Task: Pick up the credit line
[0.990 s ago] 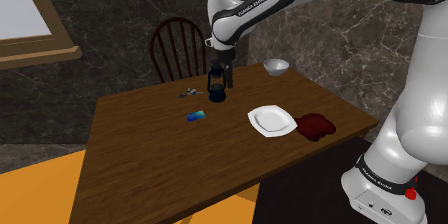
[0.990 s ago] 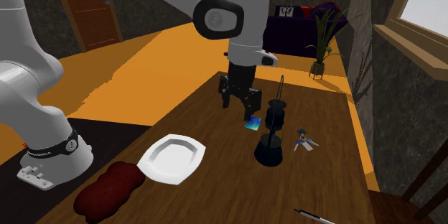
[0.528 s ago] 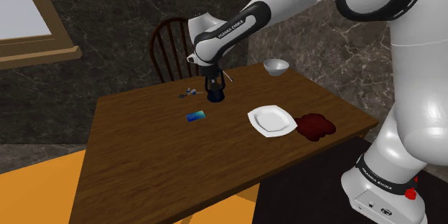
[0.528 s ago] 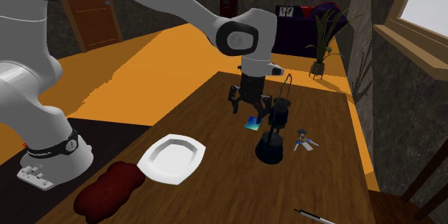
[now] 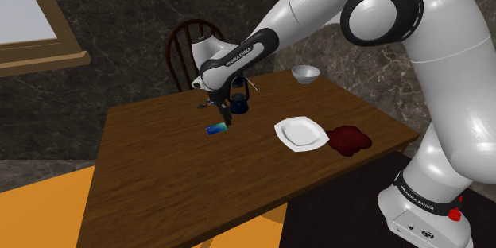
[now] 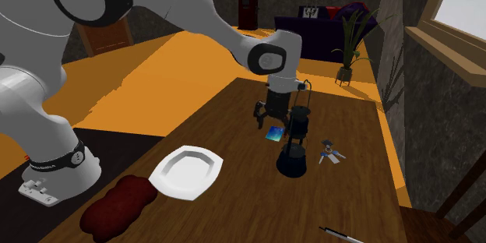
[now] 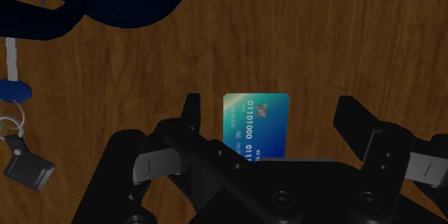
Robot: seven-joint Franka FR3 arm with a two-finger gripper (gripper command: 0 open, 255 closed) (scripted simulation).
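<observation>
The credit card [image 5: 216, 129] is a small blue-green card lying flat on the brown wooden table [image 5: 175, 179]. In the second exterior view the card [image 6: 274, 133] lies just beside a dark lantern. My black gripper [image 5: 225, 116] hangs low over the card's far edge, fingers pointing down. From the second exterior view the gripper [image 6: 269, 119] stands right behind the card. In the wrist view the gripper [image 7: 271, 108] is open, and the card [image 7: 256, 123] lies on the wood between the two spread fingers, touched by neither.
A dark lantern [image 5: 238, 95] stands close beside the gripper, with a bunch of keys [image 5: 208, 103] behind it. A white plate [image 5: 300, 133], a dark red cloth [image 5: 348, 139] and a white bowl [image 5: 305, 74] lie toward the shoulder view's right. A wooden chair [image 5: 195, 48] stands behind the table.
The gripper has moved from above the lantern toward the shoulder view's left and come down over the card. The card and lantern have not moved.
</observation>
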